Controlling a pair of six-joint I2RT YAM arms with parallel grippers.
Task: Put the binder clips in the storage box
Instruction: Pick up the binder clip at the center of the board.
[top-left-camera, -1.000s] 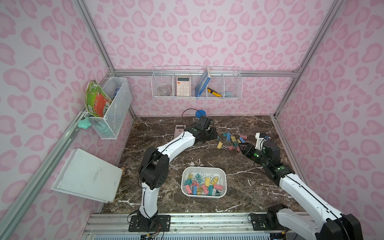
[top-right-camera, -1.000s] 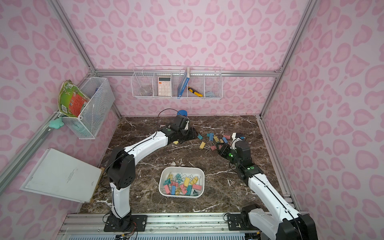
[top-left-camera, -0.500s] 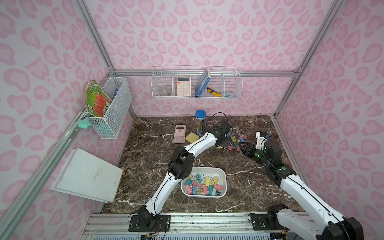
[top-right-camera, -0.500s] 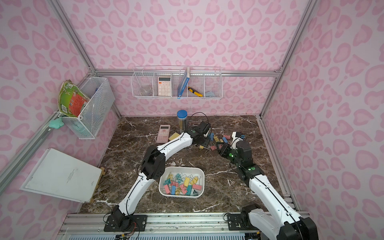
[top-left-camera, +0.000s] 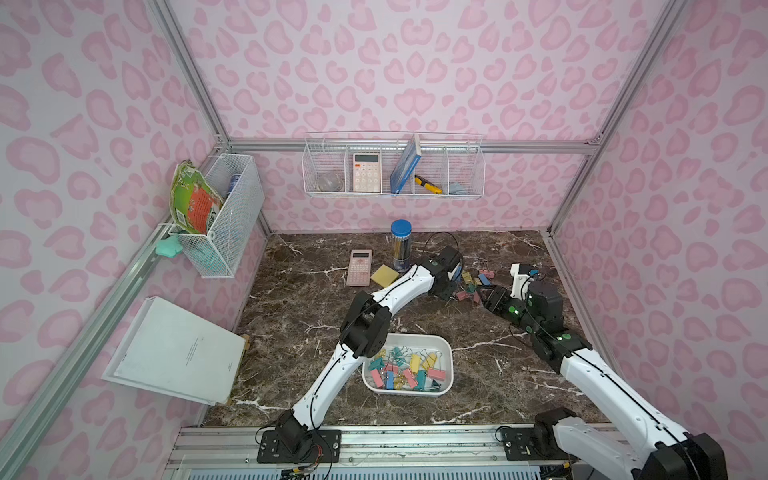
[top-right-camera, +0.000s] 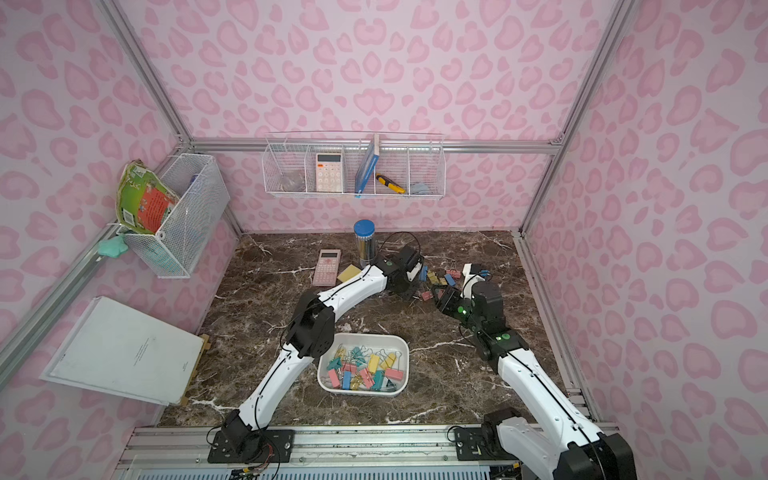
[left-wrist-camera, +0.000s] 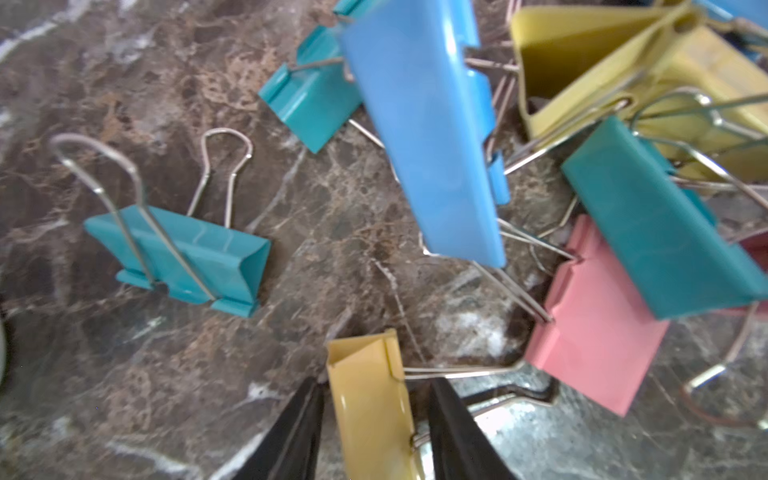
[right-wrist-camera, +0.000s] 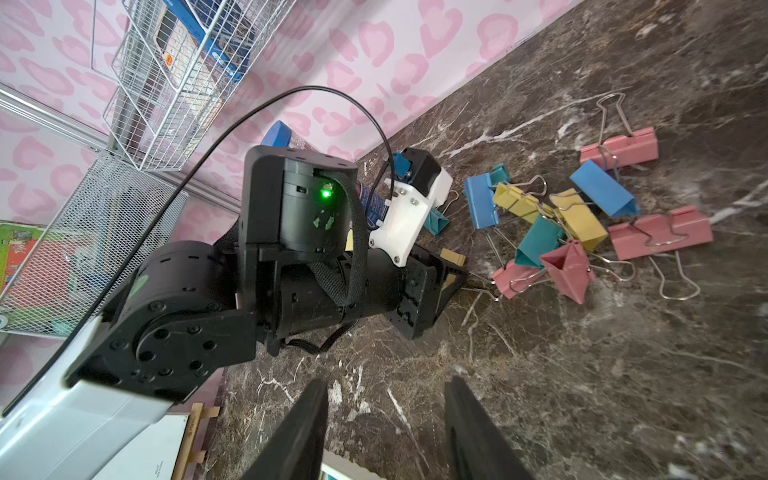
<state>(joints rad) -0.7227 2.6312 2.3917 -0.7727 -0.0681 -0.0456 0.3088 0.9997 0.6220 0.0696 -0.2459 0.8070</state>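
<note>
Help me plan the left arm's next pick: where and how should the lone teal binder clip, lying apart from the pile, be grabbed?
Grip the teal clip by its folded body, coming straight down from above, jaws closing across its short width. It lies low on the marble with bare space on both long sides; the thin wire handles would likely slip.

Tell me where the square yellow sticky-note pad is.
In both top views the square yellow sticky-note pad lies on the marble tabletop at the back, between the pink calculator and the blue-lidded clear tube.
</note>
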